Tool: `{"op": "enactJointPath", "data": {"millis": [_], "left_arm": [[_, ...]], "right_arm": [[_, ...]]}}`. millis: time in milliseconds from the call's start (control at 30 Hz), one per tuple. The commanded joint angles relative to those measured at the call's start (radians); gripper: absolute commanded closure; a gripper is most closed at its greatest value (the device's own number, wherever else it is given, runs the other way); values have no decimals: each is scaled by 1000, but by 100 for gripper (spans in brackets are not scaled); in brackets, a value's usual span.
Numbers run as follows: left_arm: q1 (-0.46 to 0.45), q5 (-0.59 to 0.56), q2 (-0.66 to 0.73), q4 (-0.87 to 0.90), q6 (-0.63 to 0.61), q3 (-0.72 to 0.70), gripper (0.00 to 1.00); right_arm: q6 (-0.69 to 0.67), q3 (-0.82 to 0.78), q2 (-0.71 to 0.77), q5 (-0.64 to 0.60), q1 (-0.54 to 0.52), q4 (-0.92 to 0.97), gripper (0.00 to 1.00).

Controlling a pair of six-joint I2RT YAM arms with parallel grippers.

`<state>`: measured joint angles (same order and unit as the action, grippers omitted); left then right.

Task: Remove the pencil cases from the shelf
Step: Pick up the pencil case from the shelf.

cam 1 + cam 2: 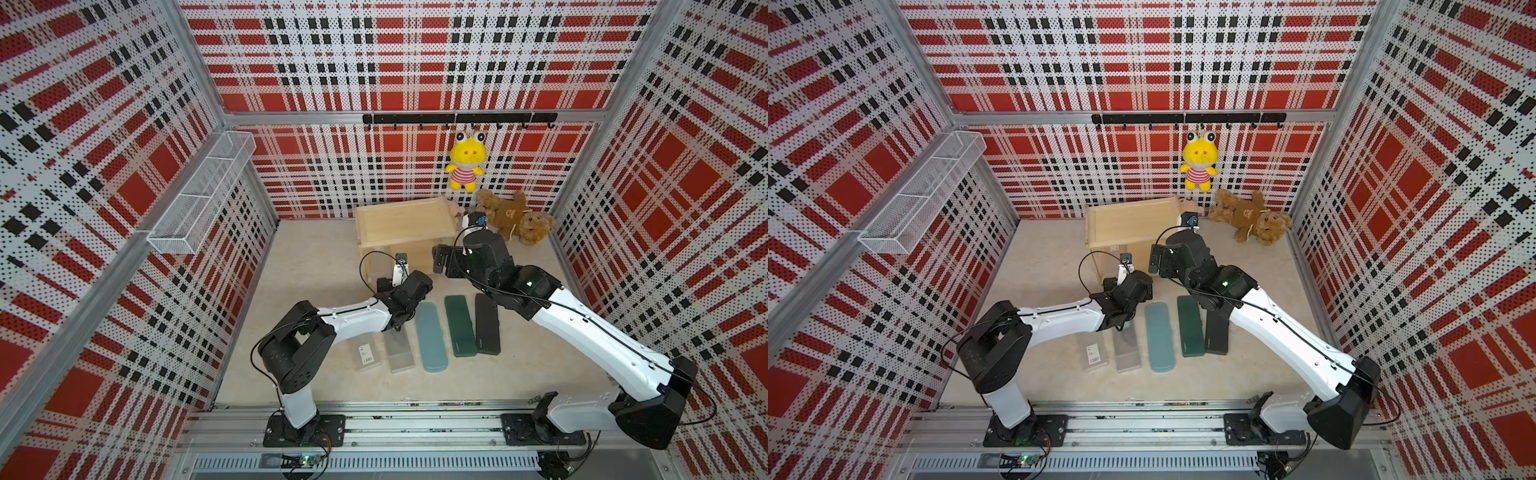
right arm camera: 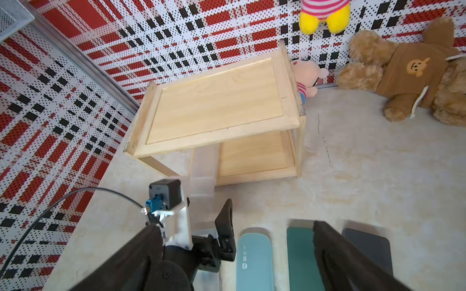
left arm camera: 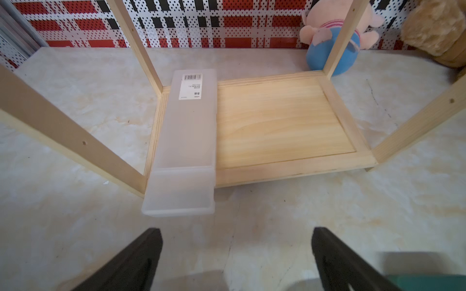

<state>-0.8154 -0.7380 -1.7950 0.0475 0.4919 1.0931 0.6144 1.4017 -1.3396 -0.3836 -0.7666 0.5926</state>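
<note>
Now we see one long, flat, translucent frosted pencil case (image 3: 186, 131) lying on the lower board of the pale wooden two-tier shelf (image 3: 277, 121), along its left edge. Its long axis runs front to back, with the barcode end toward the wall and the near end overhanging the front rim toward the left gripper (image 3: 235, 234), whose jaws are spread wide and hold nothing. The right gripper (image 2: 235, 224) is likewise spread and holds nothing. Five more lie side by side on the beige marbled tabletop (image 1: 316, 266), long axes pointing toward the shelf: labelled frosted case (image 1: 365, 353), plain frosted case (image 1: 399, 351), light teal-blue case (image 1: 431, 336), dark green case (image 1: 460, 326), black case (image 1: 487, 324).
</note>
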Motion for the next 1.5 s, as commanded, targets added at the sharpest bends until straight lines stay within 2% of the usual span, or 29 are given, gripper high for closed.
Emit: {"op": "enactJointPath", "data": {"millis": [0, 300, 533, 700, 900, 1467], "left_arm": [[-4, -69, -52, 61, -48, 53, 1], [15, -122, -160, 131, -74, 121, 1], [31, -171, -144, 132, -64, 91, 1], [54, -162, -139, 125, -48, 63, 1], [78, -138, -122, 94, -29, 24, 1], [168, 39, -129, -10, -26, -4, 1]], "right_arm": [[-4, -16, -1, 21, 11, -23, 0], [5, -54, -8, 27, 15, -49, 0], [11, -81, -12, 37, 15, -56, 0], [18, -90, -20, 41, 15, -62, 0], [22, -86, -35, 51, 16, -65, 0], [28, -83, -47, 60, 16, -61, 0]]}}
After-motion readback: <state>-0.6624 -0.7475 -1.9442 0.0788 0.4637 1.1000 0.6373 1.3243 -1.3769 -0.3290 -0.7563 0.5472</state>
